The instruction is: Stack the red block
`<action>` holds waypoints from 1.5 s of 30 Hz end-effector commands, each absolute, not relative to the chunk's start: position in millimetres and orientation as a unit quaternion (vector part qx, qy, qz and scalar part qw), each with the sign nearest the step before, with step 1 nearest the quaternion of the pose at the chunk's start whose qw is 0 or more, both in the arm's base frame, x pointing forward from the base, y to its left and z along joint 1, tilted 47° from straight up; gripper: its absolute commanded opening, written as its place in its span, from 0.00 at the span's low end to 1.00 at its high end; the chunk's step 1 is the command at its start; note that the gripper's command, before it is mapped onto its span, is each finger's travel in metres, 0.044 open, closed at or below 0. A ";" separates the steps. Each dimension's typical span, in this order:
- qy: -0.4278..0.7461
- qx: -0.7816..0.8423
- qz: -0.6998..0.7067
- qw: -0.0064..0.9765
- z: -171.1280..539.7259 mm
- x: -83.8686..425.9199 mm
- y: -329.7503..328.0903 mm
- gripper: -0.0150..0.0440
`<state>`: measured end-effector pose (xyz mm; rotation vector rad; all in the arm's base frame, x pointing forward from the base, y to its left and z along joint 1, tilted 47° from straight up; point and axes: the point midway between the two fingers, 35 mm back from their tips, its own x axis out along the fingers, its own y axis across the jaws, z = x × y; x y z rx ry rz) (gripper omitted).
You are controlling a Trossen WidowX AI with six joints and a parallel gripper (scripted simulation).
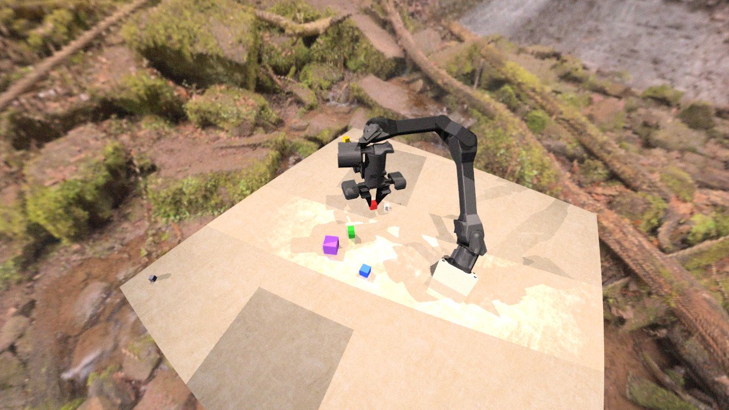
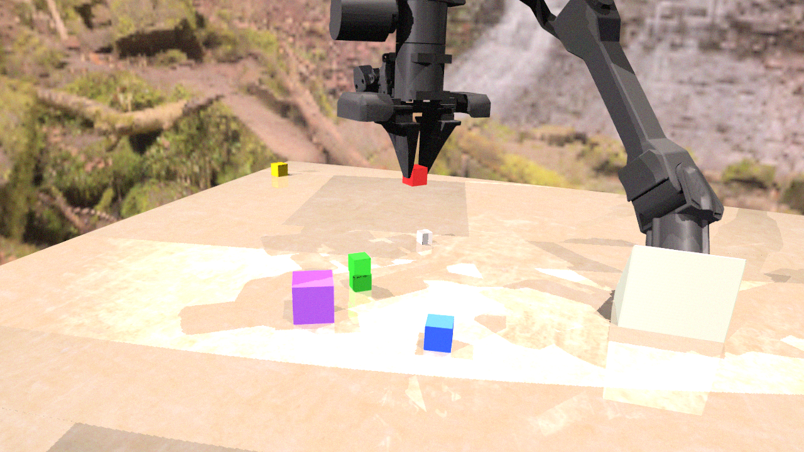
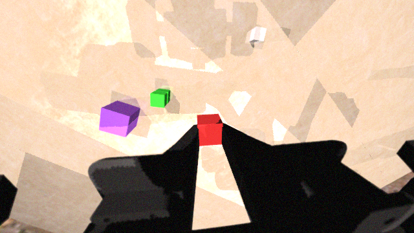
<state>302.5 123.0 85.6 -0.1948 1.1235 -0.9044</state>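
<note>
— What am I looking at around the work surface?

— From my station I see a pale tan tabletop set in a forest backdrop. Beyond its far and left edges lie mossy rocks, reddish earth and fallen trunks; a long log runs along the right edge.

— Anything further back?

— Past the far right corner there is a grey rock face, blurred in the exterior view.

— And the light?

— Patchy. Bright, washed-out areas cross the middle of the tabletop, and duller angular patches break them up. One large darker patch sits by the near left corner.
</note>
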 end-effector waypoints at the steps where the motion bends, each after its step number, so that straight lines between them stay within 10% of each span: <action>1: 0.515 -0.087 -0.412 0.747 78.0 311.8 132.5 0.25; 45: 0.512 -0.084 -0.415 0.747 -7.8 357.7 109.8 0.25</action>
